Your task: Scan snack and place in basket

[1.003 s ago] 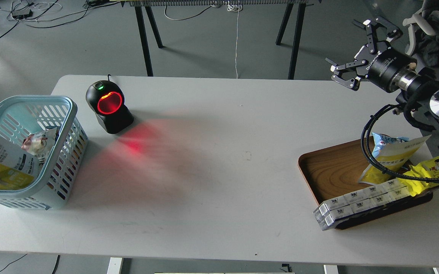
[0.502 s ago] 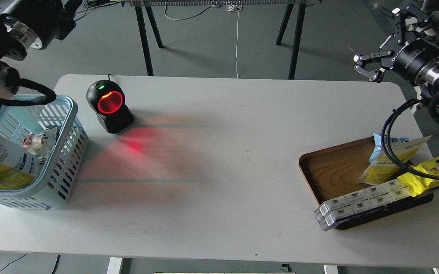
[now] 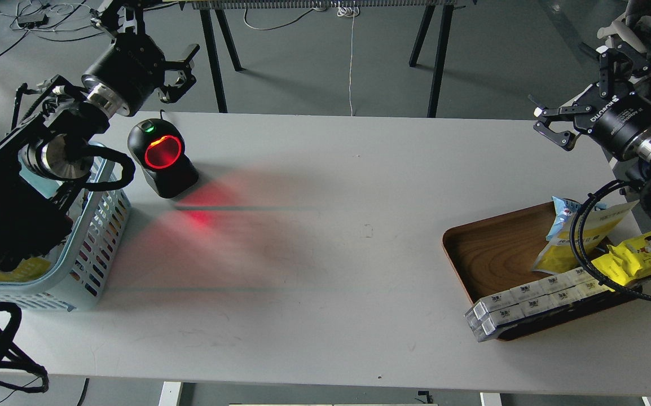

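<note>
Basket [image 3: 91, 248] at table's [image 3: 325, 254] left edge, scanner [image 3: 162, 159] just right-behind it, tray [image 3: 495, 254] of snacks far right.

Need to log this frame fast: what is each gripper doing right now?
Left gripper: jaws open, holding nothing, raised behind the scanner.
Right gripper: jaws open, holding nothing, above the table's far right corner.

1 basket [image 3: 91, 248], 1 scanner [image 3: 162, 158], 1 tray [image 3: 489, 254], 2 hands.
</note>
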